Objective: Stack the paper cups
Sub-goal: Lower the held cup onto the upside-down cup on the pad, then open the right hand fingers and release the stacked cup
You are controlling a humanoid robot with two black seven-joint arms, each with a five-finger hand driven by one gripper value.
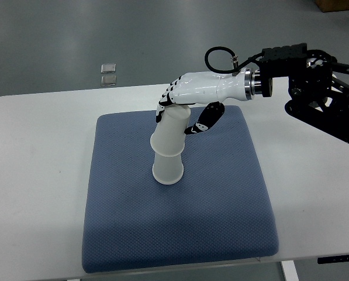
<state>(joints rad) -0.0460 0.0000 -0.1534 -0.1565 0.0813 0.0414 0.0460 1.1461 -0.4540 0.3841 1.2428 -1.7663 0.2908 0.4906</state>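
Fingers of the right hand curl over the base of the top cup, thumb on its right side, gripping it. That cup sits upside down, tilted, over the bottom cup, which stands inverted on the blue mat covering the white table.

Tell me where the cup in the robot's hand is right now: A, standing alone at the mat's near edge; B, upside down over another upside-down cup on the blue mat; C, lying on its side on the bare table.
B: the right hand grips the upper cup, which sits tilted over the lower cup on the blue mat.
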